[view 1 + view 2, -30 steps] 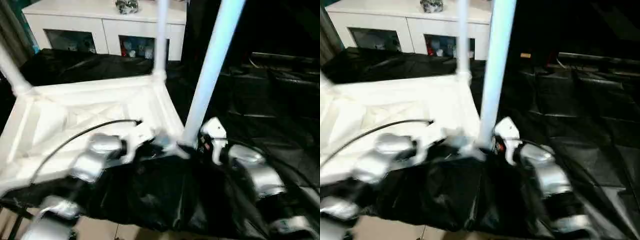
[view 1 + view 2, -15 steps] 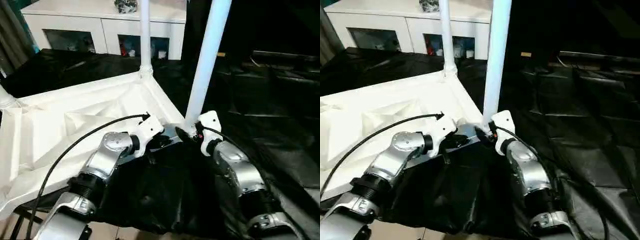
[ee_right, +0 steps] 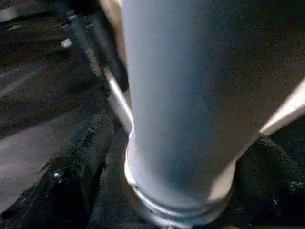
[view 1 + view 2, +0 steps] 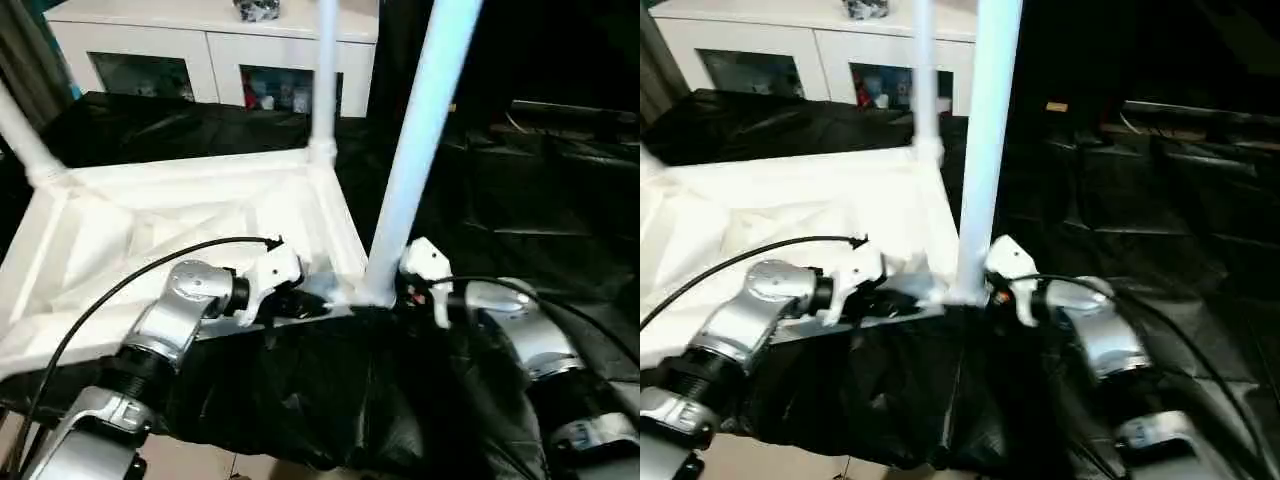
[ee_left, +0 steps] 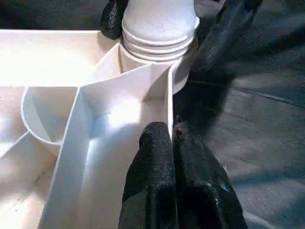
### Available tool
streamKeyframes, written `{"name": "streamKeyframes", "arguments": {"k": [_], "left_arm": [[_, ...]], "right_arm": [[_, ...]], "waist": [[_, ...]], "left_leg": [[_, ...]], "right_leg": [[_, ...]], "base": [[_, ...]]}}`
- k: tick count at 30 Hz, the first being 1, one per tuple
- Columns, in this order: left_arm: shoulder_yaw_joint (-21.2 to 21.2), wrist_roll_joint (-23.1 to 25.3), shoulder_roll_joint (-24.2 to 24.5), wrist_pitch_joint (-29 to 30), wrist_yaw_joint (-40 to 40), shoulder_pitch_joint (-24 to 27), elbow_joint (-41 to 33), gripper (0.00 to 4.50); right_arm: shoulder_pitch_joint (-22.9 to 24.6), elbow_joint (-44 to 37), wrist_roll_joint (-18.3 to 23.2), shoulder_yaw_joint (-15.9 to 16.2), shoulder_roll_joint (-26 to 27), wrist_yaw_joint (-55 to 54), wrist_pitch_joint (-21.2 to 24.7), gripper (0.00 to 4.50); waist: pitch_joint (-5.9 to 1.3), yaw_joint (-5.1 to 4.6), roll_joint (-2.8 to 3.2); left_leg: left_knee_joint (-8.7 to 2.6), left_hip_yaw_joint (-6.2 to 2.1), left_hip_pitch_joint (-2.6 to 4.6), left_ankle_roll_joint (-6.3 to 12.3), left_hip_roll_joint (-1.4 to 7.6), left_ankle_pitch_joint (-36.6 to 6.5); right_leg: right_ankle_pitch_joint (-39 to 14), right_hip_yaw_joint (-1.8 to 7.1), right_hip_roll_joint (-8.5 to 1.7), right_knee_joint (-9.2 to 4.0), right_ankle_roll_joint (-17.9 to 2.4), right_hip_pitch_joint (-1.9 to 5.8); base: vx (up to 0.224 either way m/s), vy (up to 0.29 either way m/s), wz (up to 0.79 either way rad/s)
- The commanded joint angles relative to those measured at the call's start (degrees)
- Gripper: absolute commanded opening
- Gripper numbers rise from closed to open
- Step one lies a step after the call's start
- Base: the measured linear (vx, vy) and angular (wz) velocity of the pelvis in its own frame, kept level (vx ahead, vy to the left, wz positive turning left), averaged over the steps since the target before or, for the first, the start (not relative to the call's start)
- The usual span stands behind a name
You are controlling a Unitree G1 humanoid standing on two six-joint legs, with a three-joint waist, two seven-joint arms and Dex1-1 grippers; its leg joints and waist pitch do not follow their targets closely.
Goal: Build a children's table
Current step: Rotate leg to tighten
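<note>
At the near corner of the table top (image 4: 150,230), a leg (image 4: 420,140) is straddled by the spread right gripper (image 3: 162,157); the left gripper (image 5: 172,143) is pressed together beside it.

Head stereo pair: looks forward and down over both forearms at the upturned table top (image 4: 180,215) and its near corner leg (image 4: 420,140). Left wrist camera: close along its shut fingers (image 5: 164,157) toward the same corner socket (image 5: 159,28). Right wrist camera: very close, facing that leg's base.
</note>
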Motion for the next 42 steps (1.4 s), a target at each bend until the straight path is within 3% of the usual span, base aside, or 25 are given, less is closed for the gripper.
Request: {"name": "streamKeyframes", "arguments": {"k": [1, 11, 16, 18, 20, 23, 25, 28, 33, 34, 35, 39, 42], "left_arm": [[-1.3, -0.2, 0.0, -0.7, -1.2, -0.7, -0.7, 0.0], [-1.4, -0.7, 0.9, -0.3, -3.6, -0.7, -0.5, 0.0], [-0.7, -0.4, -0.4, -0.3, -0.6, -0.6, 0.0, 0.0], [0.3, 2.1, -3.4, 0.1, 8.1, -2.5, 3.3, 0.0], [0.4, 2.6, -4.1, 0.1, 9.9, -2.9, 4.0, 0.0], [0.6, 3.9, -8.4, 1.2, 16.9, -4.5, 5.9, 0.0], [0.2, 4.3, -10.3, 1.9, 18.8, -4.7, 5.9, 0.0], [-0.7, 5.2, -14.1, 3.4, 22.1, -4.9, 5.7, 0.0], [-1.2, 5.7, -15.3, 2.8, 22.6, -4.8, 5.8, 0.0], [-1.1, 5.5, -15.1, 2.5, 22.2, -4.7, 5.6, 0.0], [-1.1, 5.4, -14.9, 2.1, 21.7, -4.5, 5.4, 0.0], [-1.1, 5.0, -12.8, -0.2, 18.7, -3.5, 3.4, 0.0], [-0.9, 3.7, -11.0, -0.8, 15.6, -2.8, 2.1, 0.0]], "right_arm": [[0.1, -0.2, 0.6, 2.8, 0.0, 3.9, 0.9, 3.52], [0.6, -1.5, 1.8, 3.5, -0.3, 7.8, 2.4, 2.94], [2.1, -2.3, 2.6, 1.8, 1.7, 4.1, 3.5, 2.73], [1.7, 0.8, -0.1, -0.1, 5.1, -5.7, 2.2, 2.71], [1.6, 1.4, -0.5, -0.5, 5.9, -7.9, 2.2, 2.7], [0.7, 4.6, -3.1, -2.6, 10.9, -21.5, 3.7, 2.7], [0.4, 5.6, -3.4, -3.9, 13.5, -27.0, 5.0, 2.69], [-0.3, 6.6, -3.1, -7.1, 19.7, -37.8, 6.0, 2.69], [-0.6, 6.6, -2.4, -8.1, 22.7, -40.5, 4.0, 2.69], [-0.8, 6.6, -1.7, -8.7, 22.7, -40.3, 3.6, 3.24], [-0.9, 6.5, -1.0, -9.2, 22.7, -40.0, 3.7, 3.38], [-1.0, 5.7, 0.0, -10.7, 20.8, -37.5, 3.7, 3.6], [-0.9, 6.2, -1.5, -9.3, 17.5, -33.7, 2.2, 3.92]], "waist": [[-3.08, 0.06, -0.42], [-3.2, 0.28, -0.49], [-3.14, 0.35, -0.5], [-2.89, 0.04, -0.49], [-2.78, -0.1, -0.52], [-2.67, -0.34, -0.44], [-2.81, -0.43, -0.21], [-3.02, -0.51, -0.34], [-3.19, -0.32, -0.08], [-3.11, -0.35, -0.05], [-3.09, -0.35, -0.03], [-3.05, -0.48, -0.02], [-3.3, -0.36, -0.03]], "left_leg": [[-4.19, -0.32, -0.56, 5.82, 3.04, -3.4], [-4.08, -0.27, -0.56, 5.6, 2.95, -2.0], [-4.17, -0.34, -0.61, 5.03, 2.95, -2.6], [-4.35, -0.33, -0.52, 4.13, 2.93, -4.3], [-4.56, -0.44, -0.09, 1.99, 2.67, -7.7], [-4.81, -0.55, -0.3, 0.74, 2.62, -8.5], [-4.87, -0.69, -0.39, 0.38, 2.53, -8.0], [-4.78, -0.69, -0.61, 0.42, 2.48, -6.2], [-4.64, -0.51, -0.69, 1.84, 2.37, -4.1], [-4.68, -0.49, -0.69, 1.92, 2.38, -4.6], [-4.71, -0.49, -0.66, 1.94, 2.4, -5.0], [-4.87, -0.6, -0.68, 1.91, 2.54, -6.5], [-4.53, -0.46, -0.76, 2.88, 2.48, -3.6]], "right_leg": [[-4.5, 2.12, -4.31, -3.27, -17.7, 3.19], [-3.4, 2.05, -4.21, -3.1, -17.8, 3.23], [-4.8, 2.1, -4.31, -3.27, -17.3, 3.2], [-7.5, 2.15, -4.28, -3.71, -16.8, 2.95], [-14.9, 2.19, -4.27, -4.52, -14.8, 2.8], [-16.9, 2.25, -4.13, -4.73, -13.2, 2.68], [-15.8, 2.26, -4.09, -4.58, -12.6, 2.78], [-12.6, 2.34, -4.14, -4.36, -12.8, 2.91], [-6.7, 2.28, -4.05, -3.96, -14.2, 3.11], [-7.0, 2.24, -4.06, -4.03, -14.3, 3.11], [-7.4, 2.23, -4.06, -4.08, -14.4, 3.11], [-8.8, 2.3, -4.12, -4.15, -14.2, 3.15], [-4.1, 2.27, -4.11, -3.65, -15.2, 3.32]], "base": [[0.0, 0.0, 0.0], [0.0, 0.0, 0.0], [0.0, 0.0, 0.0], [0.0, 0.0, 0.0], [0.0, 0.0, 0.0], [0.0, 0.0, 0.0], [0.0, 0.0, 0.0], [0.0, 0.0, 0.0], [0.0, 0.0, 0.0], [0.0, 0.0, 0.0], [0.0, 0.0, 0.0], [0.0, 0.0, 0.0], [0.0, 0.0, 0.0]]}}
